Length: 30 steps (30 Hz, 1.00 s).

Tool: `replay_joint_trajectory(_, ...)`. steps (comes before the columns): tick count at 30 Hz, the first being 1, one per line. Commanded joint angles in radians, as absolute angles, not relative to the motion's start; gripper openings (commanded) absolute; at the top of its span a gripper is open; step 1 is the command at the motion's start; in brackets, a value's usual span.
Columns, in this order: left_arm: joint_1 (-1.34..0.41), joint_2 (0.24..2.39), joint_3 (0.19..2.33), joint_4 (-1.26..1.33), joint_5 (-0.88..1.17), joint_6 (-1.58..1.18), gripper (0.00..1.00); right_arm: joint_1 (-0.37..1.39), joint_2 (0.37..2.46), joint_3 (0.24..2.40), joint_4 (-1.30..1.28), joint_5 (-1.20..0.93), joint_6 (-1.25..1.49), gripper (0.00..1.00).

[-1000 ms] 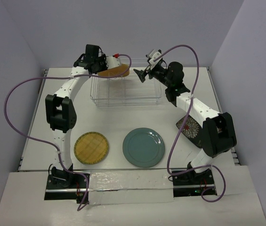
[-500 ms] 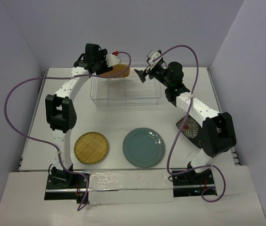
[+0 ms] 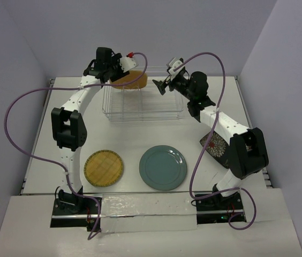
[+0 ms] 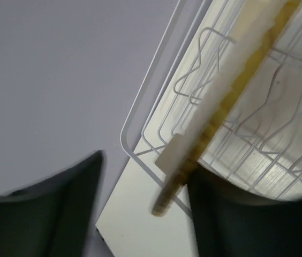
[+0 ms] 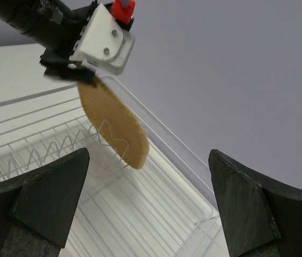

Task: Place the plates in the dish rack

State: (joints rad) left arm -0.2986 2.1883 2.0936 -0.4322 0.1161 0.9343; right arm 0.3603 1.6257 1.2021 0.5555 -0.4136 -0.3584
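Observation:
The orange-tan plate [image 3: 135, 80] stands on edge, tilted, in the far left end of the wire dish rack [image 3: 145, 110], between its wavy dividers. My left gripper [image 3: 120, 72] is at the plate's upper edge. In the left wrist view its jaws [image 4: 145, 171] stand wide apart, and the plate's rim [image 4: 231, 91] lies against the right finger only. My right gripper [image 3: 160, 85] hovers open and empty over the rack's right part, facing the plate [image 5: 116, 126]. The yellow grid plate [image 3: 103, 167], the teal plate [image 3: 163, 167] and the dark floral plate [image 3: 215, 145] lie flat on the table.
The rack's rim [image 4: 140, 107] sits close to the table's back edge and the grey wall. The dark floral plate is partly under my right arm. Purple cables loop beside both arms.
The orange-tan plate still stands tilted in the rack, much as before. My left wrist has turned, and its left finger is blurred. The right arm has barely moved.

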Motion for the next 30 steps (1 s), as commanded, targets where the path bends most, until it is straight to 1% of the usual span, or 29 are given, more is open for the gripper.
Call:
replay_joint_trajectory(1,-0.301,2.166,2.139,-0.359,0.163,0.87,0.46,0.365,1.57,1.161,0.609,-0.408,-0.349,1.0)
replay_joint_trajectory(3,-0.302,2.18,2.142,-0.353,0.176,0.861,0.39,0.365,1.569,1.158,0.605,-0.402,-0.359,1.0)
replay_joint_trajectory(4,-0.301,2.191,2.143,-0.345,0.187,0.858,0.34,0.365,1.571,1.161,0.598,-0.398,-0.366,1.0)
replay_joint_trajectory(5,-0.301,2.196,2.143,-0.338,0.19,0.858,0.31,0.365,1.575,1.164,0.591,-0.389,-0.371,1.0)
replay_joint_trajectory(10,-0.297,2.221,2.143,-0.308,0.213,0.85,0.22,0.365,1.597,1.181,0.58,-0.376,-0.384,1.0)
replay_joint_trajectory(12,-0.288,2.229,2.143,-0.304,0.226,0.83,0.09,0.364,1.617,1.191,0.577,-0.372,-0.389,1.0)
replay_joint_trajectory(13,-0.285,2.235,2.143,-0.3,0.231,0.818,0.05,0.365,1.623,1.201,0.573,-0.371,-0.391,1.0)
replay_joint_trajectory(15,-0.278,2.243,2.14,-0.297,0.242,0.809,0.02,0.365,1.636,1.217,0.563,-0.369,-0.39,1.0)
replay_joint_trajectory(18,-0.268,2.255,2.118,-0.267,0.228,0.807,0.09,0.365,1.644,1.226,0.56,-0.374,-0.385,1.0)
replay_joint_trajectory(19,-0.268,2.255,2.118,-0.266,0.218,0.807,0.13,0.365,1.644,1.226,0.56,-0.374,-0.385,1.0)
replay_joint_trajectory(20,-0.264,2.259,2.116,-0.256,0.208,0.81,0.24,0.365,1.643,1.224,0.56,-0.376,-0.385,1.0)
replay_joint_trajectory(21,-0.257,2.26,2.117,-0.249,0.204,0.809,0.42,0.365,1.643,1.224,0.559,-0.376,-0.385,1.0)
replay_joint_trajectory(22,-0.254,2.261,2.121,-0.245,0.204,0.808,0.44,0.365,1.643,1.223,0.558,-0.376,-0.385,1.0)
replay_joint_trajectory(24,-0.248,2.262,2.133,-0.23,0.193,0.794,0.63,0.365,1.642,1.224,0.554,-0.373,-0.385,1.0)
replay_joint_trajectory(25,-0.246,2.262,2.14,-0.218,0.186,0.787,0.69,0.365,1.641,1.224,0.552,-0.373,-0.385,1.0)
replay_joint_trajectory(28,-0.24,2.26,2.152,-0.171,0.159,0.772,0.78,0.365,1.64,1.224,0.549,-0.375,-0.381,1.0)
replay_joint_trajectory(30,-0.238,2.258,2.164,-0.152,0.152,0.761,0.79,0.365,1.638,1.223,0.554,-0.38,-0.375,1.0)
